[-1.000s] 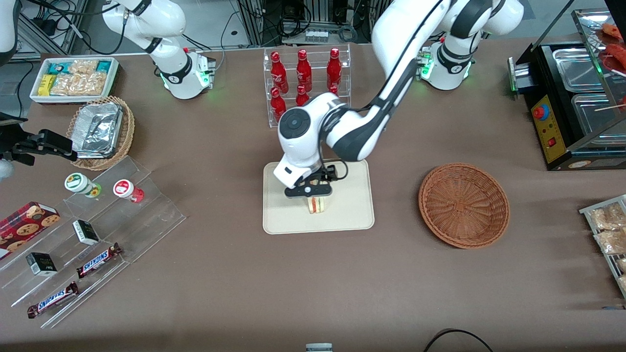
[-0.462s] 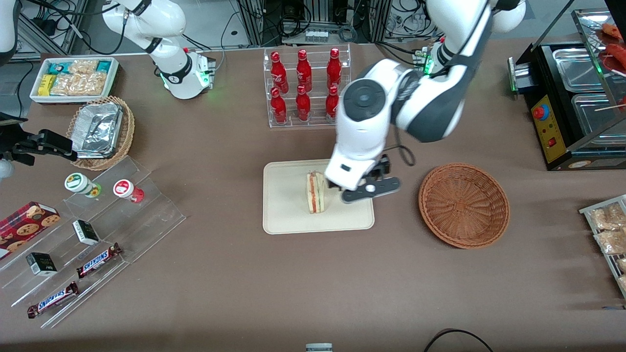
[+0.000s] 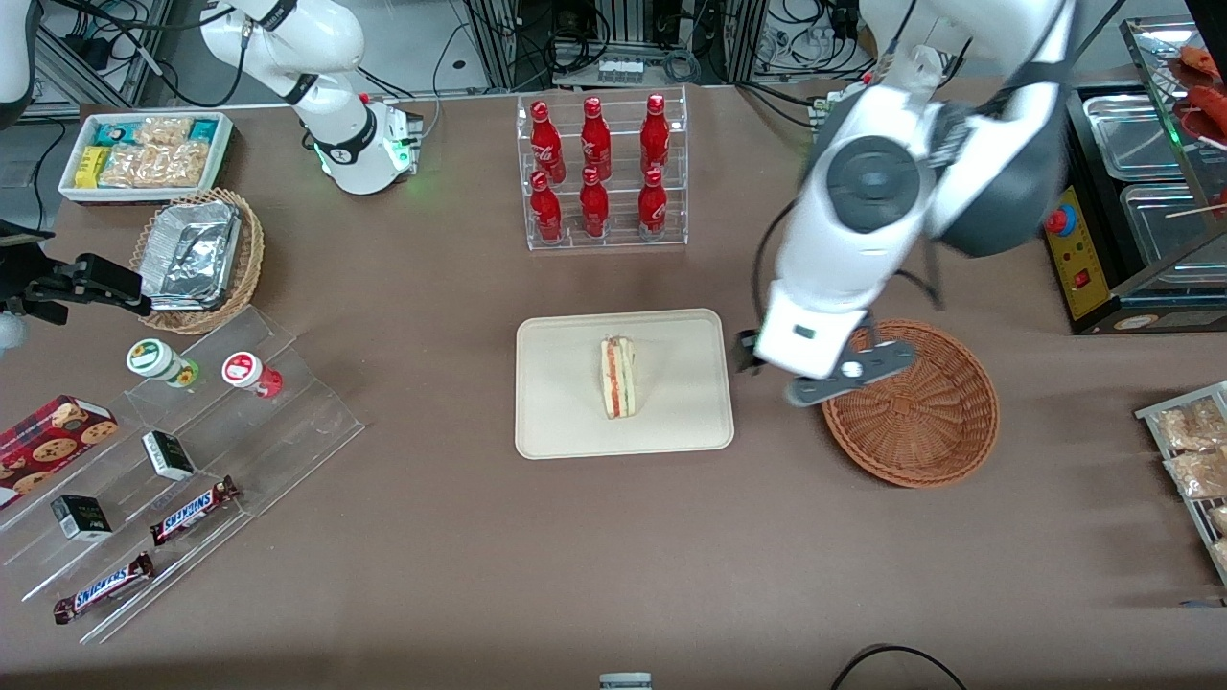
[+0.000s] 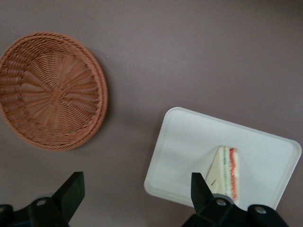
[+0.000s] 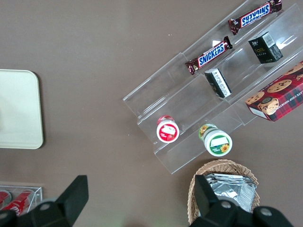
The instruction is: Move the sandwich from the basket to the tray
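The sandwich stands on its edge in the middle of the cream tray, filling layers facing up. It shows in the left wrist view on the tray. The reddish-brown wicker basket sits empty beside the tray, toward the working arm's end; it also shows in the left wrist view. My left gripper is open and empty, raised above the table between tray and basket, over the basket's rim. Its black fingers stand wide apart.
A clear rack of red bottles stands farther from the front camera than the tray. A black food warmer is at the working arm's end. A tan basket of foil trays and a clear snack shelf lie toward the parked arm's end.
My gripper let go of the sandwich on the tray, then rose and swung away toward the basket. The sandwich stays standing on the tray.
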### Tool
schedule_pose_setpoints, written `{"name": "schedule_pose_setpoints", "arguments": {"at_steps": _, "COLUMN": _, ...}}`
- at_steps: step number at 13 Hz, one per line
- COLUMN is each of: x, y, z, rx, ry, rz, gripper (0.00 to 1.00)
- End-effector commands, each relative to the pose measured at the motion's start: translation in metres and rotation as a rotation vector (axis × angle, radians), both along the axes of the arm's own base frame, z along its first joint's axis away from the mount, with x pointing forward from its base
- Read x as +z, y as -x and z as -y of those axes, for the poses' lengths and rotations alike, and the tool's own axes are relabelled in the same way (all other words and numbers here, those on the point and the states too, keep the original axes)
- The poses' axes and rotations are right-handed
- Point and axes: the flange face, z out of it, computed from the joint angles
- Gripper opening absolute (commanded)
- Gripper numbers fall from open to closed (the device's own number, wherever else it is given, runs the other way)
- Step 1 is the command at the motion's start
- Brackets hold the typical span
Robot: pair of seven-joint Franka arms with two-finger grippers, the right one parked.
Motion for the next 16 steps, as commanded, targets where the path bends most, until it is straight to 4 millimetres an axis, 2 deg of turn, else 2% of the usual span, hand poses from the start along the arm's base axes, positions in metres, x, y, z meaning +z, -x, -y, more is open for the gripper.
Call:
{"name": "schedule_pose_setpoints", "arguments": {"at_steps": 1, "x": 0.027, "y": 0.009, "z": -0.056, "rx": -0.05, "ry": 0.024, "rz": -0.049, "gripper": 0.99}}
{"name": "schedule_pose_setpoints", "arguments": {"at_steps": 6, "x": 0.073, "y": 0.027, "z": -0.133, "rx": -0.125, "ry": 0.026, "rz": -0.1, "gripper": 0.99}}
{"name": "schedule_pose_setpoints", "arguments": {"at_steps": 9, "x": 0.088, "y": 0.039, "z": -0.173, "rx": -0.171, "ry": 0.04, "rz": -0.098, "gripper": 0.99}}
{"name": "schedule_pose_setpoints", "arguments": {"at_steps": 13, "x": 0.102, "y": 0.052, "z": -0.203, "rx": -0.275, "ry": 0.055, "rz": -0.077, "gripper": 0.99}}
{"name": "schedule_pose_setpoints", "arguments": {"at_steps": 14, "x": 0.1, "y": 0.051, "z": -0.218, "rx": -0.283, "ry": 0.059, "rz": -0.082, "gripper": 0.99}}
{"name": "schedule_pose_setpoints", "arguments": {"at_steps": 16, "x": 0.098, "y": 0.055, "z": -0.229, "rx": -0.319, "ry": 0.064, "rz": -0.09, "gripper": 0.99}}
